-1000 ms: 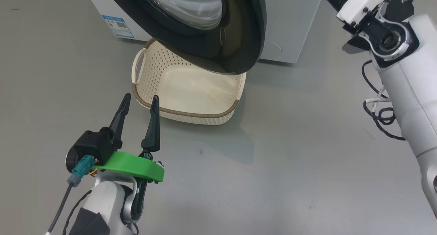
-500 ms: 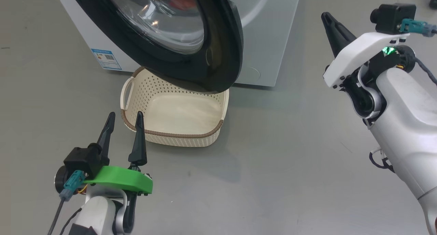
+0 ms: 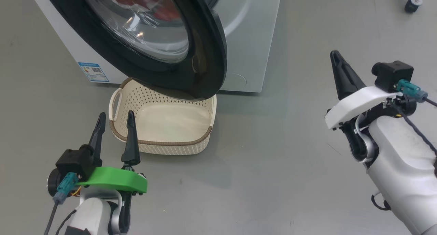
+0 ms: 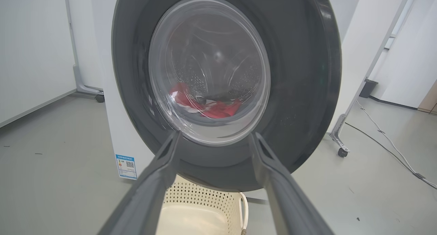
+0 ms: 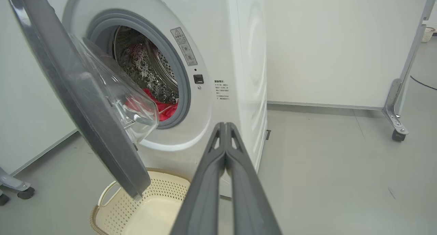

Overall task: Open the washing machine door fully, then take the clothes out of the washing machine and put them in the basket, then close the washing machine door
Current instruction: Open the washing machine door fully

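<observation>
The washing machine [image 3: 249, 40] is a white front-loader. Its door [image 3: 205, 57], black-rimmed with a clear glass bowl, stands partly open and overhangs the cream basket [image 3: 164, 144], whose inside holds nothing. Red clothes [image 5: 155, 107] lie in the steel drum; the same red clothes [image 4: 208, 105] show through the door glass. My left gripper [image 3: 115, 120] is open with nothing in it, up at the height of the door. My right gripper [image 3: 336, 55] is shut on nothing, off to the right of the machine. In the left wrist view the left gripper [image 4: 215, 136] faces the door [image 4: 307, 91].
Bare grey floor [image 3: 273, 153] spreads right of the basket. A white panel on a castor foot [image 5: 396, 126] stands at the far right. A castor [image 3: 411, 1] shows at the top right. A cable [image 4: 385, 139] runs over the floor.
The head camera has tilted up, so machine and basket sit lower in view. My right arm has come nearer, fingers still shut. The left gripper keeps its place facing the door.
</observation>
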### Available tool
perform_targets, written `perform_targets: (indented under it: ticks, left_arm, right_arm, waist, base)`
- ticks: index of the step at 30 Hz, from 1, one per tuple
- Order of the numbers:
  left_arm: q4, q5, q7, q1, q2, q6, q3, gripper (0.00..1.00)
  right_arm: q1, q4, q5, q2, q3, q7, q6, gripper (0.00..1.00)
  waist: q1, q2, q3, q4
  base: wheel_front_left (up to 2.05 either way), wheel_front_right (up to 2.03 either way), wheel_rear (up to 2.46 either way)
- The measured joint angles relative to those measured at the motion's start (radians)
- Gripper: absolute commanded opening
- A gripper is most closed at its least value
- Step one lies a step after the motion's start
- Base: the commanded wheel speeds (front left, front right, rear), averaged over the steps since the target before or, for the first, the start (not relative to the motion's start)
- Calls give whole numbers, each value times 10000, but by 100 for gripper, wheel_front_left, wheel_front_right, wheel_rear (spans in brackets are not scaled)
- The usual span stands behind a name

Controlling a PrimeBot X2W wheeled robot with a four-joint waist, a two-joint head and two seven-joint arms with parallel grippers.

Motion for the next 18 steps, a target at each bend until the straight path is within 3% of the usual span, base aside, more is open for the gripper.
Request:
perform_targets:
  ticks: [8,9,10,11,18]
  left_arm:
    - [-42,90,0,131,13,0,224,100]
    - [-44,90,2,135,12,0,236,100]
    - [-48,92,0,144,12,0,251,100]
    - [-50,92,2,148,10,0,268,100]
    - [-59,121,0,162,12,0,347,100]
  right_arm:
    - [1084,-667,-309,368,-314,13,-639,0]
    - [1230,-830,-337,424,-485,15,-729,13]
    - [1348,-1049,-418,466,-692,19,-828,53]
    - [1411,-1266,-571,483,-884,29,-911,98]
    - [2132,-2291,-1191,723,-1776,29,-1076,100]
  waist:
    - [0,0,-25,-159]
    - [0,0,-30,-178]
    - [0,0,-33,-196]
    - [-1,0,-35,-213]
    - [0,0,-70,-315]
  base:
    - [0,0,0]
    - [0,0,0]
    - [0,0,0]
    - [0,0,0]
    - [0,0,0]
